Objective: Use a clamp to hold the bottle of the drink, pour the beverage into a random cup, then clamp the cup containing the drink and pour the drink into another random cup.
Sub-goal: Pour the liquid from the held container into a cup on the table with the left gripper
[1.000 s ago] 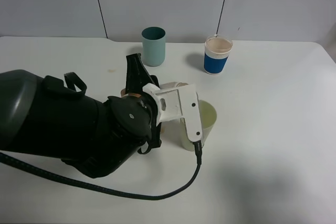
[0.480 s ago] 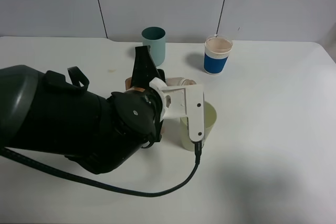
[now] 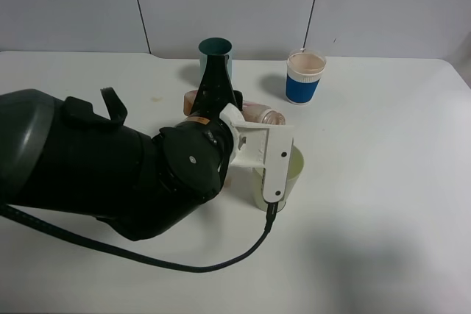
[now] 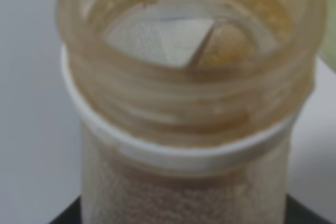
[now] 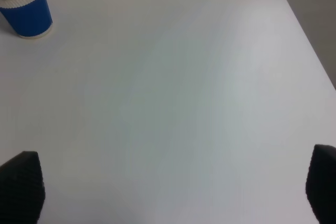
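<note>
My left gripper (image 3: 227, 108) is shut on the bottle (image 3: 254, 113), which lies tipped on its side with its neck pointing right, just over the rim of the pale yellow-green cup (image 3: 288, 173). The arm's white bracket hides most of that cup's inside, so no beverage shows there. In the left wrist view the bottle's wide mouth (image 4: 186, 51) fills the picture, blurred, with brownish traces inside. The blue-and-white cup (image 3: 304, 77) stands at the back right, also seen as the blue cup (image 5: 23, 9) in the right wrist view. My right gripper (image 5: 170, 184) is open over bare table.
A teal cup (image 3: 210, 48) stands at the back, partly hidden behind the left gripper. The bulky black left arm (image 3: 88, 167) covers the table's left half, and its cable (image 3: 184, 266) trails across the front. The white table (image 3: 383, 182) runs on to the right.
The left arm has rolled and shifted right. The bottle has tipped further and its neck has moved closer over the pale green cup. The right gripper has not moved.
</note>
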Available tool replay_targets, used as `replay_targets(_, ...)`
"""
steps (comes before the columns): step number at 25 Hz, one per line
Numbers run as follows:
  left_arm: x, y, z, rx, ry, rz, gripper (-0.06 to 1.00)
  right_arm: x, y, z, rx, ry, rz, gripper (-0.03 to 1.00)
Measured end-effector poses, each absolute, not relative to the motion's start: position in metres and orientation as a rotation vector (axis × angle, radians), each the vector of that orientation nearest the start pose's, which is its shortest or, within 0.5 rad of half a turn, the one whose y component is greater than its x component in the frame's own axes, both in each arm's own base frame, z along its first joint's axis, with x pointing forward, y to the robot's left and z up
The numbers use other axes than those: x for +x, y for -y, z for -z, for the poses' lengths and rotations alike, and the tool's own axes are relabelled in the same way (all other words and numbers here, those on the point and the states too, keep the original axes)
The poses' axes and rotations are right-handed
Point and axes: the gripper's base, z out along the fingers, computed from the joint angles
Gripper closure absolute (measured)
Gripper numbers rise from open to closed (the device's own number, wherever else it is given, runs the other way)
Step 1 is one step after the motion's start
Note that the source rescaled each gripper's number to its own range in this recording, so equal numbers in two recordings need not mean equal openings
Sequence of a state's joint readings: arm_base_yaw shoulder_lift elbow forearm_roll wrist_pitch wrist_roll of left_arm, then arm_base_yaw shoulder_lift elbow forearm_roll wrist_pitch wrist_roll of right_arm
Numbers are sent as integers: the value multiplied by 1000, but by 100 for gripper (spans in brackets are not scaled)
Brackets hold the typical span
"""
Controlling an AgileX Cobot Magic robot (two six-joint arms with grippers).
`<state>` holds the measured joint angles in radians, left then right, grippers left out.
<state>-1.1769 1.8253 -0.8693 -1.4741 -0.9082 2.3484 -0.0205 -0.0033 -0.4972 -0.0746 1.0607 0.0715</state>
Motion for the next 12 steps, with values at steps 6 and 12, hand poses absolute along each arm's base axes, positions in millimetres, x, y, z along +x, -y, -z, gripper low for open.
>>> replay_targets(6, 193, 277, -173, 1609, -1357, -926, 93, -5, 6, -277, 97, -2040, 57, -3)
replay_targets(12, 193, 277, -174, 1619, -1331, -949, 93, -5, 6, -277, 98, -2040, 57, -3)
